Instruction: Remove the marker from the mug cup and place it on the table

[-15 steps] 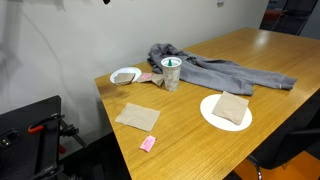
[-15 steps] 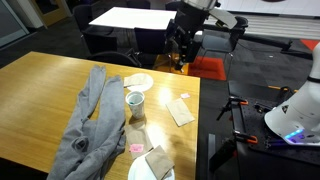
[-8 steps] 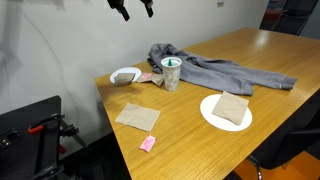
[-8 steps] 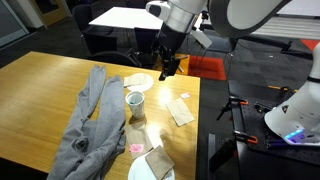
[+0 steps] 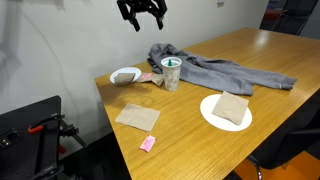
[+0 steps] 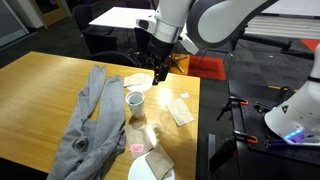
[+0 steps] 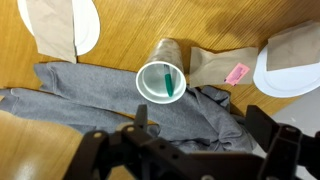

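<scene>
**Open gripper poised high over cup holding marker**

The gripper [image 5: 143,12], jaws spread and holding nothing, hangs well above the mug cup [image 7: 161,82] on the bench [image 5: 185,130]. The green marker [image 7: 171,82] stands inside the cup, leaning toward the rim's 5 o'clock side in the wrist view. A grey garment [image 7: 110,100] lies just beside the cup at 6 o'clock. A clean pick likely calls for centring over the rim, descending straight, and pinching only the marker's top without nudging the cup.

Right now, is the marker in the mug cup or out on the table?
In. The wrist view shows the green marker leaning inside the open mouth of the upright mug cup; the gripper hangs open above, holding nothing.
</scene>
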`<state>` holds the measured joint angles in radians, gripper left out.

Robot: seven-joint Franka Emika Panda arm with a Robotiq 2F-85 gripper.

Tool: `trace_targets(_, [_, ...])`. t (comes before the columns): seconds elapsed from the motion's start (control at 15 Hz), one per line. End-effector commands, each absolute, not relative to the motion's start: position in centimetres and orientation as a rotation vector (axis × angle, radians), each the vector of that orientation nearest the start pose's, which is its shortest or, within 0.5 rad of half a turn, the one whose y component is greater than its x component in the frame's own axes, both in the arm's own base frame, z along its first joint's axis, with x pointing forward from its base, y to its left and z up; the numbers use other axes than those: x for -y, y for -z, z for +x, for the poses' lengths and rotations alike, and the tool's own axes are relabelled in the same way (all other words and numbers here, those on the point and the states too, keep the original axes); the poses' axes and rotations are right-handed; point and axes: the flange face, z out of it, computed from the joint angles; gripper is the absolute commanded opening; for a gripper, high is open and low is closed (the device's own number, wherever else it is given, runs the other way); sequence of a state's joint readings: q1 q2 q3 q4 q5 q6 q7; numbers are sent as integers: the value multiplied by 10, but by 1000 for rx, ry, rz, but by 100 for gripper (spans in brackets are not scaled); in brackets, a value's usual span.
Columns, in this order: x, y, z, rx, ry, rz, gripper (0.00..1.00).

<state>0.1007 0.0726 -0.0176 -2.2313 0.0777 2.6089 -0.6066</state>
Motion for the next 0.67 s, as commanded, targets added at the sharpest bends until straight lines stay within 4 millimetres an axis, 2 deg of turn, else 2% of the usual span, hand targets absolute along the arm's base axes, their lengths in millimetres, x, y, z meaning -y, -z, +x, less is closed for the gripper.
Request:
trace_targets(0.0, [-45, -368, 563, 966, 478, -2985, 100])
trace_targets(0.6, [-43, -364, 568, 961, 469, -2987, 100])
